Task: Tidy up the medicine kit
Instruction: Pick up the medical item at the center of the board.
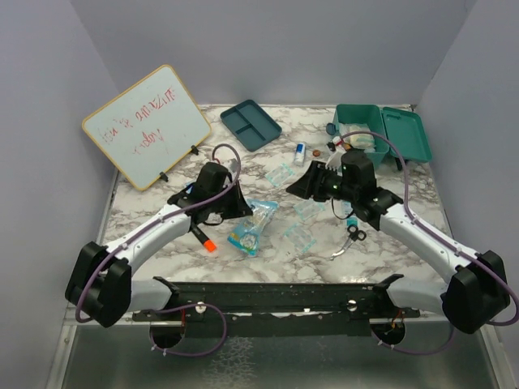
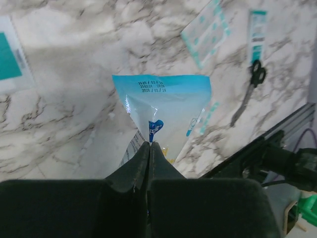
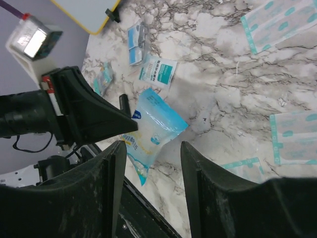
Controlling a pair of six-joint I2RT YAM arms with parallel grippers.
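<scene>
The left gripper (image 2: 150,148) has its jaws pressed together on a corner of a light-blue and white plastic pouch (image 2: 166,106) at mid-table, with clear teal-printed plaster packets (image 1: 298,237) and small black-handled scissors (image 1: 354,236) lying loose nearby. The right gripper (image 3: 152,148) hangs near that pouch, jaws apart and empty. The teal-green plastic medicine kit (image 1: 405,134) stands lid-open at the far right corner, so most of the sorting looks undone.

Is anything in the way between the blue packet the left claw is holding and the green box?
Yes: the right arm and its open claw lie across the straight path from the blue packet to the green box at the far right.
</scene>
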